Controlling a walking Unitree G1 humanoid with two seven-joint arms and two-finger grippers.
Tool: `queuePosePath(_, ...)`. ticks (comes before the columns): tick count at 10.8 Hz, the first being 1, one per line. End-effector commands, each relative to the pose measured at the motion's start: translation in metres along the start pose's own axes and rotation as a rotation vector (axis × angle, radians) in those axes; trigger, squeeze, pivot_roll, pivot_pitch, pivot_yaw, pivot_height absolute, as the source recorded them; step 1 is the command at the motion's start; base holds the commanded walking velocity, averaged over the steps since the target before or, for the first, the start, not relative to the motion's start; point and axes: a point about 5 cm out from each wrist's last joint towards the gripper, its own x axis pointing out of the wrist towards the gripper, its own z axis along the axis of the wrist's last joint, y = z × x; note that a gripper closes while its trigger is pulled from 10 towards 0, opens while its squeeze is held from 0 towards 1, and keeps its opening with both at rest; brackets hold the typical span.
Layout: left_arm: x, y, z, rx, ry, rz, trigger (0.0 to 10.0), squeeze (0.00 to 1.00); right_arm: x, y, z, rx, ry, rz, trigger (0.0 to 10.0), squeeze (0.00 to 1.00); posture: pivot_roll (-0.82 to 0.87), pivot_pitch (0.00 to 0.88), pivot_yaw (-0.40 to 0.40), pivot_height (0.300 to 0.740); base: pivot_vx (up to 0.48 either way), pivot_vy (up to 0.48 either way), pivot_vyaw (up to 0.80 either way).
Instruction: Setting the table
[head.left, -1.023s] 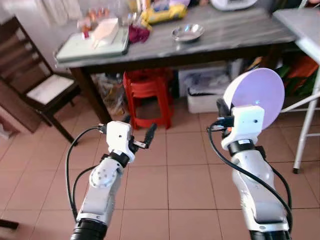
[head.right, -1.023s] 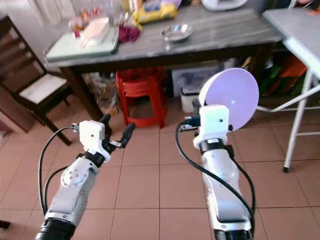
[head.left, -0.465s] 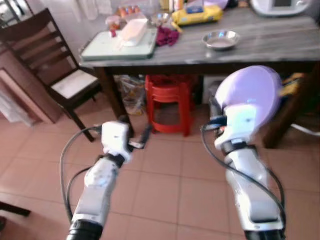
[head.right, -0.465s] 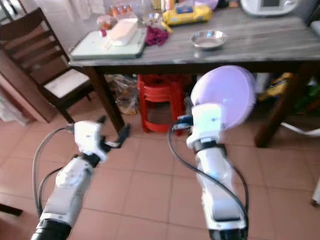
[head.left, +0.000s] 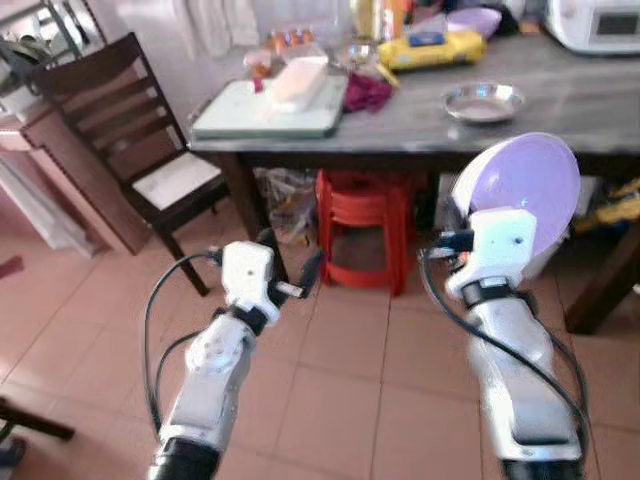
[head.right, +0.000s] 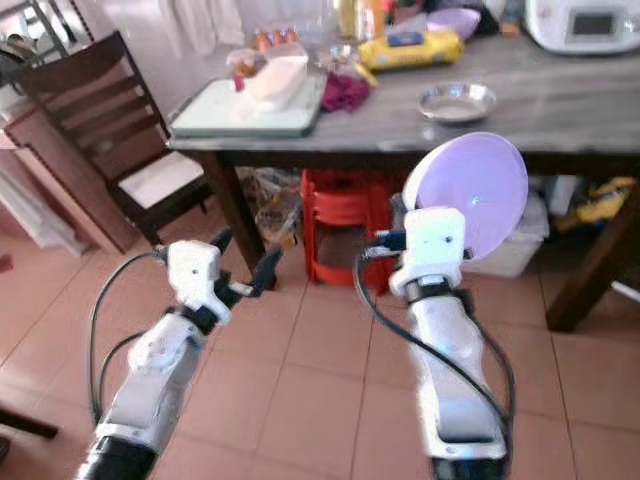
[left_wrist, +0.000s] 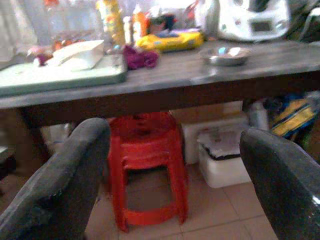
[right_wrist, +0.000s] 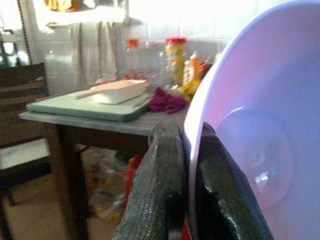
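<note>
A lilac bowl (head.left: 525, 190) stands on edge in front of my chest, and my right gripper (right_wrist: 187, 150) is shut on its rim (right_wrist: 200, 125), one black finger on each face. My left gripper (head.left: 290, 255) is held out somewhat lower, open, with nothing between its fingers (left_wrist: 65, 175). Ahead is the grey-topped table (head.left: 560, 125) on dark legs. It carries a metal bowl (head.left: 484, 101), a pale green tray (head.left: 268, 112) with a white dish, a yellow pack (head.left: 432, 47) and a purple bowl (head.left: 474, 20). Both grippers are short of the table's edge, over tiled floor.
Stacked red plastic stools (head.left: 365, 225) and a white box (head.right: 510, 245) sit under the table. A dark wooden chair (head.left: 130, 150) stands at the table's left end. A white appliance (head.left: 600, 22) is at the far right of the tabletop. Tiled floor lies between me and the table.
The whole view has shifted as I move: the table and chair look nearer and the white table at the right is gone from sight. Both arms keep their pose, bowl still held.
</note>
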Motion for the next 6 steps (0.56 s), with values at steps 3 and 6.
queuePosePath(3,0.0015,0.0003,0.0012,0.007,-0.004,-0.005,10.0,0.00,0.0030,-0.0010,0.0042,0.008,-0.015,0.002,10.0,0.00,-0.11,0.085,0.134,0.740,0.374,0.000,-0.70)
queuePosePath(6,0.0019,-0.0007,0.0009,0.004,-0.006,-0.008,10.0,0.00,0.0035,-0.0007,0.0048,0.010,-0.019,0.004,10.0,0.00,-0.11,0.082,0.134,0.740,0.372,0.000,-0.16)
